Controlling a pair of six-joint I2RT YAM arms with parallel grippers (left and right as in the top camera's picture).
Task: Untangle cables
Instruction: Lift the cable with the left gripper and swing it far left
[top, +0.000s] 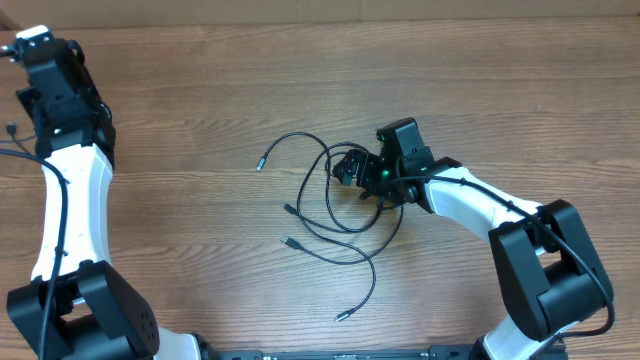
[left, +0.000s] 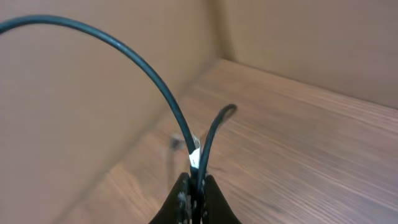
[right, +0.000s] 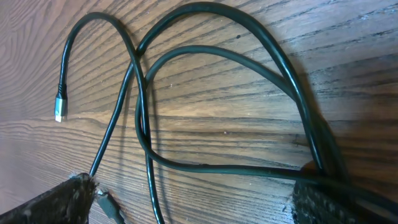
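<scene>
Several thin black cables (top: 345, 229) lie loosely looped mid-table, with plug ends at the upper left (top: 260, 165) and at the front (top: 343, 316). My right gripper (top: 354, 170) is open, low over the tangle's right side. In the right wrist view its fingers (right: 199, 202) straddle the crossing cables (right: 205, 53); a silvery-tipped plug (right: 59, 107) lies to the left. My left gripper (top: 40, 45) is at the far back left corner. In the left wrist view its jaws (left: 194, 186) are shut on a dark cable (left: 149, 71) carrying a white tag.
Cardboard walls (left: 93, 112) close off the table at the back and left, near the left gripper. The right arm (top: 480, 205) reaches in from the front right. The left arm (top: 70, 210) stands along the left edge. The table (top: 200, 80) is wood-grain.
</scene>
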